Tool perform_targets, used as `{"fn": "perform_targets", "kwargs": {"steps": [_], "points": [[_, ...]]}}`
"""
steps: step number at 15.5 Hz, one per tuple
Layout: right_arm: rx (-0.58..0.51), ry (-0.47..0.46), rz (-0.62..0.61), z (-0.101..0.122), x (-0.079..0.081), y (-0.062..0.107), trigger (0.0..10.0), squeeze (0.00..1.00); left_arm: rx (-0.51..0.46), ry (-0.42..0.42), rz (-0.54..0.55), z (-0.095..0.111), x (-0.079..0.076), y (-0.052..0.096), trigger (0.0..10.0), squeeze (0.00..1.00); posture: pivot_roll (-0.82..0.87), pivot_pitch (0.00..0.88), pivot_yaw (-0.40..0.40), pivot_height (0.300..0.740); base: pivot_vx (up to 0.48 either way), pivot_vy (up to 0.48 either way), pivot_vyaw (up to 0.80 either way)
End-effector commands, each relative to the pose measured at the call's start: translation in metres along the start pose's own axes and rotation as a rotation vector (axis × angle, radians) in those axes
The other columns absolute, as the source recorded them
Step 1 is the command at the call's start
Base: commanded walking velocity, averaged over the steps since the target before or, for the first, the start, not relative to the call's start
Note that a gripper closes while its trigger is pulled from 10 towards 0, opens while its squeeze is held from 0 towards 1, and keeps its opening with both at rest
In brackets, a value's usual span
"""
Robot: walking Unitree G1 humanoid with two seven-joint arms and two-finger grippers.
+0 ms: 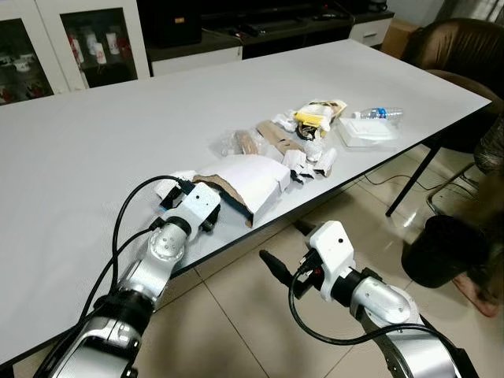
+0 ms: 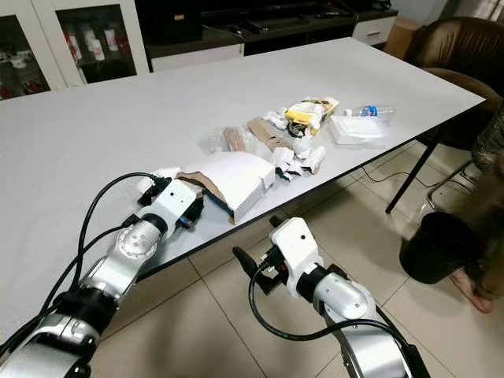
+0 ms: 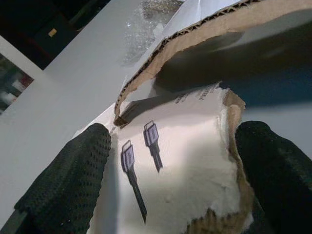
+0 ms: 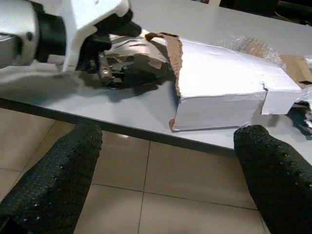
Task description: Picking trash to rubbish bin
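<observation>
— Tiled floor (image 1: 236,315) underfoot, and a long white table (image 1: 118,134) across most of the view; what's on it?

— Trash, all near the front edge; biggest is a torn white box (image 1: 252,183), then brown card scraps (image 1: 276,138), a flat white tray (image 1: 366,132), a yellow wrapper (image 1: 319,114), a plastic bottle (image 1: 378,114), crumpled paper bits (image 1: 311,161).

— And the bin (image 1: 445,250)?

— Dark, on the floor past the table's right end, well apart from the pile; I can't see anything in it.

— The arms?

— Left gripper (image 3: 170,170) is at the box's ripped end, its fingers (image 3: 68,180) spread on either side of a torn flap, not pinched on it as far as I can tell; right gripper (image 4: 165,185) hangs out past the table's front edge, jaws wide, holding nothing.

— So progress?

— Early, I'd say; the pile looks untouched, the first grab unfinished, every piece left to carry.
</observation>
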State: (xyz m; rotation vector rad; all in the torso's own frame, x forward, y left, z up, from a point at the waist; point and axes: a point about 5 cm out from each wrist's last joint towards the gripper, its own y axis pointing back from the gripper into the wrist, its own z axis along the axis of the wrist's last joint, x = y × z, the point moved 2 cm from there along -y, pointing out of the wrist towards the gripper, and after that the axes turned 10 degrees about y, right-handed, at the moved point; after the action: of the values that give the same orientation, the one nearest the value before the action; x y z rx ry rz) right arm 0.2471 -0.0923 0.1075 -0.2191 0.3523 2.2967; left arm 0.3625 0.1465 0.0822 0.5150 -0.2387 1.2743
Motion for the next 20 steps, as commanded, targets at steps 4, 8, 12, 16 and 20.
{"fn": "perform_targets", "kwargs": {"steps": [4,8,12,16,20], "points": [[0.014,0.039,-0.007,0.001,-0.002,0.002,10.0,0.0,0.002,-0.063,0.011,0.0,-0.004,-0.008,5.0,0.0,-0.16,0.0,-0.056,0.74,0.0,0.0,0.0],[0.02,0.032,0.01,0.001,0.0,0.001,10.0,0.0,0.003,-0.069,0.031,0.0,-0.002,-0.01,0.0,0.0,-0.16,0.0,-0.056,0.74,0.0,0.0,0.0],[0.008,-0.024,0.105,0.003,0.009,0.002,10.0,0.0,0.005,-0.047,0.023,-0.001,-0.001,-0.011,0.0,0.0,-0.15,0.0,-0.054,0.74,0.0,0.0,0.0],[0.003,-0.035,0.096,0.004,0.008,0.002,10.0,0.0,0.002,-0.045,0.013,-0.001,-0.001,-0.011,0.0,0.0,-0.15,0.0,-0.047,0.74,0.0,0.0,0.0],[0.005,-0.009,0.106,0.004,0.01,0.001,10.0,0.0,0.018,-0.054,0.017,-0.005,0.002,-0.01,0.0,0.0,-0.14,0.0,-0.04,0.74,0.0,0.0,0.0]]}}
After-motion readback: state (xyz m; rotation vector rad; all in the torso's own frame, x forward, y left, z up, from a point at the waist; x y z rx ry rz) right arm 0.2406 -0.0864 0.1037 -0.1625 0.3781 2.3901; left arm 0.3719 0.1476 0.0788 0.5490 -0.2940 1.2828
